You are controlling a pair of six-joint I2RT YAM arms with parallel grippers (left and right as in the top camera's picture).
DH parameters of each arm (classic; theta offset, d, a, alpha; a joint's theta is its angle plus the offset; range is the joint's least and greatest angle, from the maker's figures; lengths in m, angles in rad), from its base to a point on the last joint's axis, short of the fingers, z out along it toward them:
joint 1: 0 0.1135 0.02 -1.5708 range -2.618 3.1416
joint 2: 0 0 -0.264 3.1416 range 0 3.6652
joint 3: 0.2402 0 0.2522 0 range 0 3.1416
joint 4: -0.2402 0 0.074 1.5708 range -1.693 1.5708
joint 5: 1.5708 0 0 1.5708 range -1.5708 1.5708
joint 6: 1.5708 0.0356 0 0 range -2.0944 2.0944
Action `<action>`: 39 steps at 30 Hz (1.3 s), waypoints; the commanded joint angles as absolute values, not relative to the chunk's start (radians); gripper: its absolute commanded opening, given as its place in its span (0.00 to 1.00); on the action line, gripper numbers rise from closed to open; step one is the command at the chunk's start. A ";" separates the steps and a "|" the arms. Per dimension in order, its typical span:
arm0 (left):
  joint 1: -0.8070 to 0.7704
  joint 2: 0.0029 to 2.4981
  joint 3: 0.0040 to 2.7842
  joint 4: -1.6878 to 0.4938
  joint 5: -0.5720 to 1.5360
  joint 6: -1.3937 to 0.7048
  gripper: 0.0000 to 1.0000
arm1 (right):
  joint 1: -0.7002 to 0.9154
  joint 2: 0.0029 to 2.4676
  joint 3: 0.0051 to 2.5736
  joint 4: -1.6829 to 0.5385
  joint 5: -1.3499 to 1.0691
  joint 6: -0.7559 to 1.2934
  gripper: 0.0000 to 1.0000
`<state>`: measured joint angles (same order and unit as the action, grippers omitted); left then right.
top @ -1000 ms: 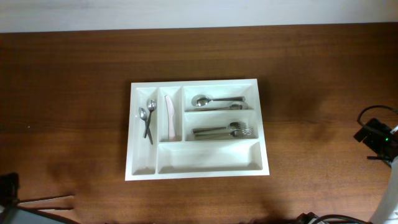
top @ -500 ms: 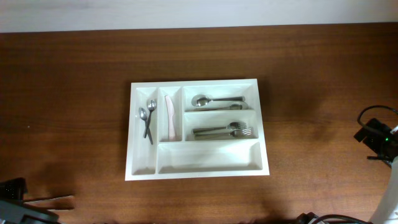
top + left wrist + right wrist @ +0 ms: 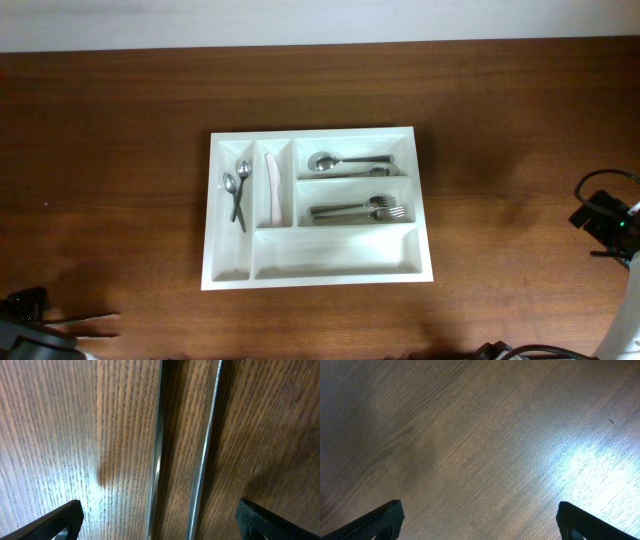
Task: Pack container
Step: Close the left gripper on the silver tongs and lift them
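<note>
Wooden table (image 3: pixel 520 120), container (image 3: pixel 318 282) overhead only; left pincer (image 3: pixel 160 520) spread over metal rods (image 3: pixel 207 435), right pincer (image 3: pixel 477 520) spread.

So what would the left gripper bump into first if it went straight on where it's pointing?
Probably the brown wooden table, with the two thin shiny metal strips lying on it between the fingers of the open left gripper. What they are, and how far off, I can't tell.
</note>
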<state>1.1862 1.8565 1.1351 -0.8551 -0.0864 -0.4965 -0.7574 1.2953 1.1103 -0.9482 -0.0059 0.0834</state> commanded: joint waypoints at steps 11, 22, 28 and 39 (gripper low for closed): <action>1.192 1.870 1.123 -0.778 -0.069 -0.404 0.99 | -0.762 1.298 1.111 -0.945 -0.012 0.093 0.99; 1.192 1.870 1.066 -0.719 0.005 -0.366 0.99 | -0.762 1.298 1.111 -0.945 -0.012 0.094 0.99; 1.192 1.870 1.065 -0.718 0.004 -0.373 0.99 | -0.762 1.298 1.111 -0.945 -0.012 0.093 0.99; 1.192 1.870 1.065 -0.746 0.006 -0.400 0.99 | -0.762 1.298 1.111 -0.945 -0.012 0.093 0.99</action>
